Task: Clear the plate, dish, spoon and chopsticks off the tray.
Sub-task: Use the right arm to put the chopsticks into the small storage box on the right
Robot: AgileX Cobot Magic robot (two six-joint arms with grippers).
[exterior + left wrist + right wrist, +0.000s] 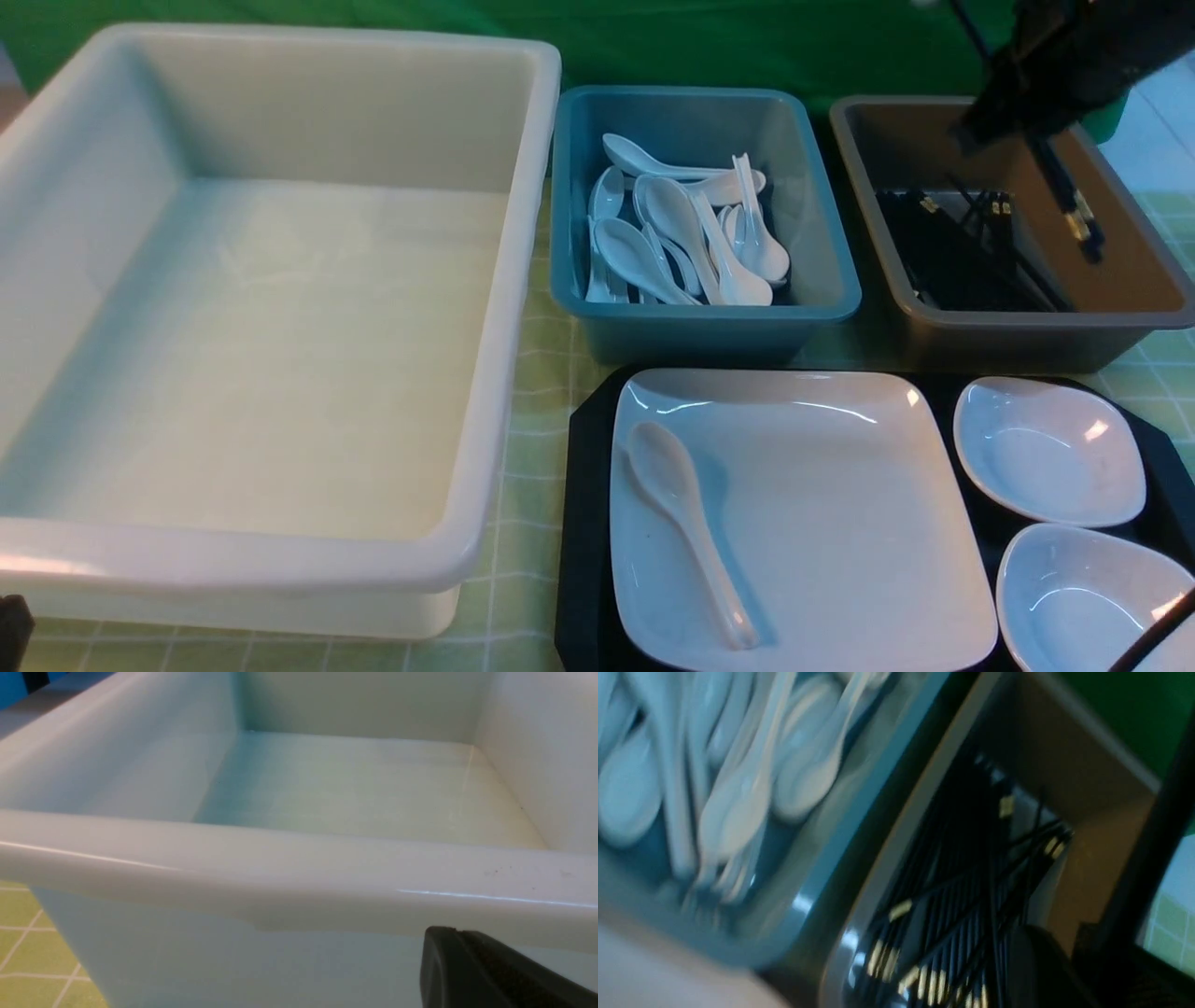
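The large white square plate [840, 523] lies on the black tray [583, 523], with the white spoon [686, 523] on its left side. Two small white dishes [1050, 448] [1083, 597] sit on the tray's right. My right gripper [1022, 126] hangs over the brown-grey tub, shut on the black chopsticks [1074, 201], whose gold-banded ends point down. In the blurred right wrist view the gripper [1064, 947] sits above the tub, and a held stick [1153, 830] slants past it. My left gripper [455, 938] is shut and empty, just outside the white tub's near wall.
A big empty white tub [280, 280] fills the left. Behind the tray stand a teal tub [812, 271] holding several white spoons and a brown-grey tub [1130, 280] holding several black chopsticks. A green checked cloth [532, 420] covers the table.
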